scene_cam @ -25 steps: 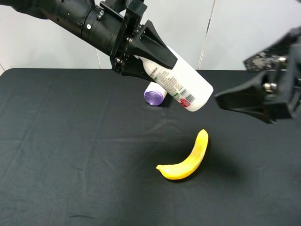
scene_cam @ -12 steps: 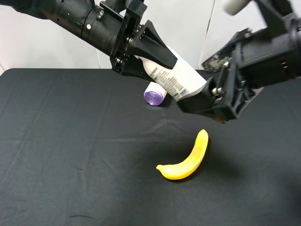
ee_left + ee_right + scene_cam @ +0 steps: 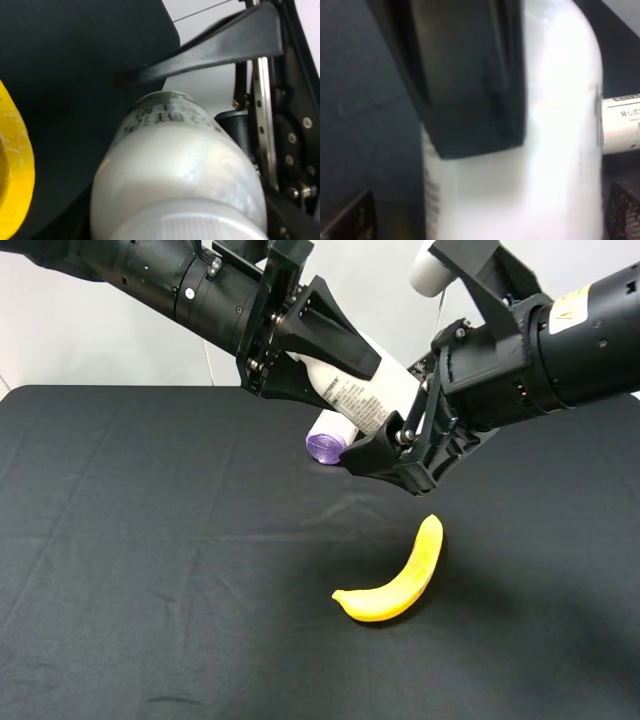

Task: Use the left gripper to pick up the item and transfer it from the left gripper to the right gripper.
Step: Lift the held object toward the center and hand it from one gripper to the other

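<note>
I see the small white plastic bottle (image 3: 362,392) with its ribbed screw cap on. Its wall is opaque, so I cannot tell what is inside. It hangs in the air above the black cloth-covered table (image 3: 150,540), clamped near its cap end between the broad wedge fingers of the black left gripper (image 3: 335,368).

Its long axis slopes, with the cap end high toward the left arm and the labelled base end low toward the black right gripper (image 3: 385,422). That gripper straddles the base, jaws spread. My right wrist view shows one dark pad across the bottle.

A white roll with a purple end (image 3: 328,440) lies on the table behind and below the bottle. A yellow banana (image 3: 395,580) lies nearer the front, beneath the right gripper.
</note>
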